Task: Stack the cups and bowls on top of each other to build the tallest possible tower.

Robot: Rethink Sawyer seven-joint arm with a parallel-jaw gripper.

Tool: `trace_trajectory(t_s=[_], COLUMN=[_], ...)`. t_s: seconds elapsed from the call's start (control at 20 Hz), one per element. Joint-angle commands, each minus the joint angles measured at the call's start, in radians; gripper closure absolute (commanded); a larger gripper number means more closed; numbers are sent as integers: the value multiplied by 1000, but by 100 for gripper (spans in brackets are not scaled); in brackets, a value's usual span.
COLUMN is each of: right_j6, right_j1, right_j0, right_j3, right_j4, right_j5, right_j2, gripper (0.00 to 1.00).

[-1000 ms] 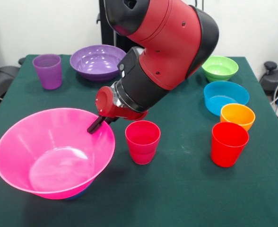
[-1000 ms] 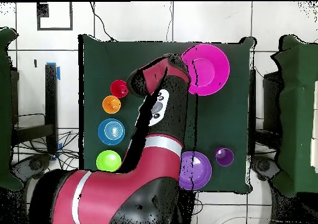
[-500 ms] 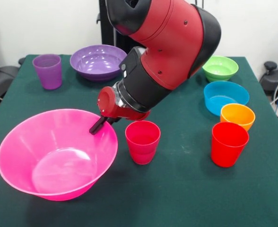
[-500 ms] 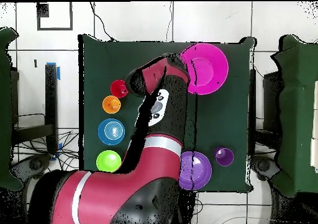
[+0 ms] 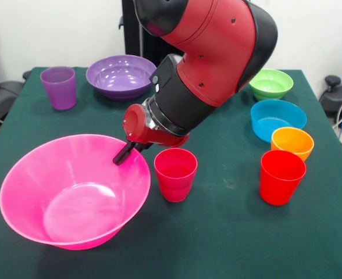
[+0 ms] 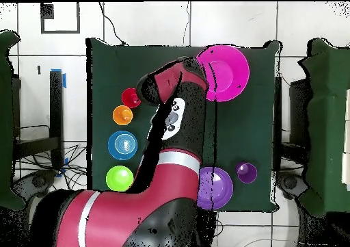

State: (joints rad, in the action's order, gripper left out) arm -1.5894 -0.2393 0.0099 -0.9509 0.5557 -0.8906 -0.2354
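our claw [image 5: 123,157] sits right at the far rim of the huge pink bowl [image 5: 72,195]. we cannot tell if it grips the rim. the pink cup [image 5: 175,173] stands just beside, on the claw's other side.
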Motion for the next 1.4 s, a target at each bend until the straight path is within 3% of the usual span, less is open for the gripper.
trace_trajectory(t_s=[0.05,1.4], right_j6=[256,306], right_j1=[-9,-7], right_j0=[2,29], right_j3=[6,26], right_j4=[28,64], right_j5=[-85,-120], right_j2=[116,96], gripper=[100,100])
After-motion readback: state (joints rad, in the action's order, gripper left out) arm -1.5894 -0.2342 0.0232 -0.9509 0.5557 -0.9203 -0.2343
